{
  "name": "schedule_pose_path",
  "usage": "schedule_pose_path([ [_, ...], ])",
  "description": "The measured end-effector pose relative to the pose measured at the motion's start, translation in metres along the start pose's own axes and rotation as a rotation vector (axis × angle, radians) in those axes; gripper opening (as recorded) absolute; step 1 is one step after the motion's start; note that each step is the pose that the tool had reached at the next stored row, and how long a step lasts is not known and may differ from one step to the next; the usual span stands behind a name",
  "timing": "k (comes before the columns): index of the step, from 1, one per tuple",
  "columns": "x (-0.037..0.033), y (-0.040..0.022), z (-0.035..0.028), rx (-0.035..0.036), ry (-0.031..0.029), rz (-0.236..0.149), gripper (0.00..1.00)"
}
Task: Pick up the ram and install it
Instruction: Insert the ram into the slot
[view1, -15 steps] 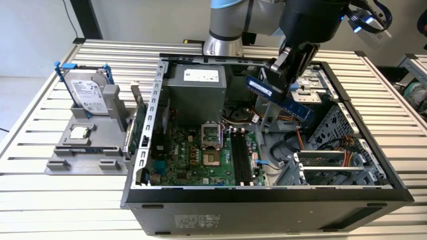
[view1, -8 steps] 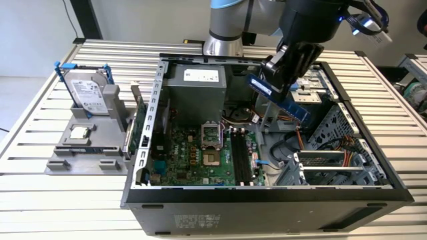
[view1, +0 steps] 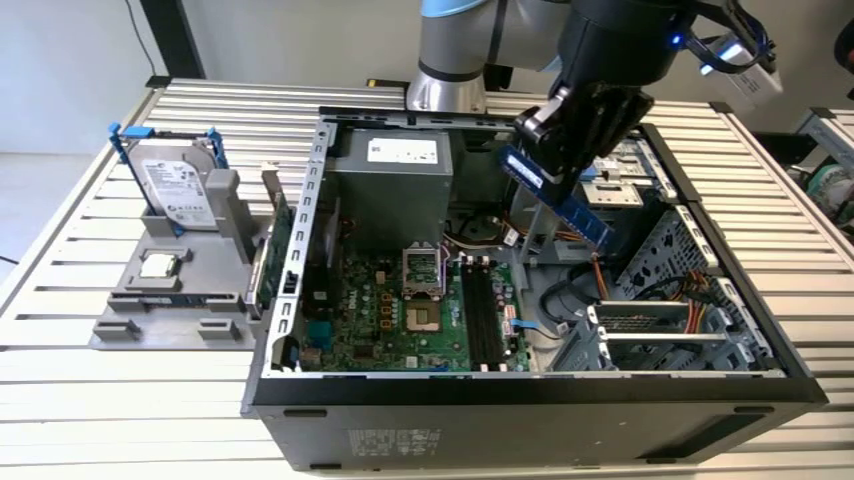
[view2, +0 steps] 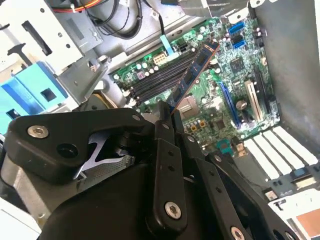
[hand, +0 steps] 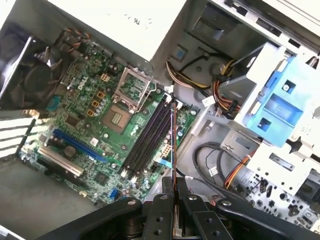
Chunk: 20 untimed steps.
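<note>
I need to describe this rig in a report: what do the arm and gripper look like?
The arm is silver-grey tubing with a light blue joint cap. Its wrist is a black housing with a blue light and dark cables. The gripper is black, with jointed bar-link fingers pinned by silver screws.

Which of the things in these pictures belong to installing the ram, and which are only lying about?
Belong to the job:
- ram, held by the gripper over the open computer case
- memory slots on the motherboard

Lying about:
- hard drive with blue rails, at the exterior view's left
- processor chip, on the same gray stand
</note>
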<state>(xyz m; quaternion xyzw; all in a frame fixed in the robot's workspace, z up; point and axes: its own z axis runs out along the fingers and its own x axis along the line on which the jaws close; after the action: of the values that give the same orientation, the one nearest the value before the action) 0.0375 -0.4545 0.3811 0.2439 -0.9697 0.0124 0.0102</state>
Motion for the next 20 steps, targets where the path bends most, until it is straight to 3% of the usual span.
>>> schedule_pose_path([
  [20, 0.0000, 0.0000, 0.0000, -0.0067, 0.0049, 0.260, 0.00],
])
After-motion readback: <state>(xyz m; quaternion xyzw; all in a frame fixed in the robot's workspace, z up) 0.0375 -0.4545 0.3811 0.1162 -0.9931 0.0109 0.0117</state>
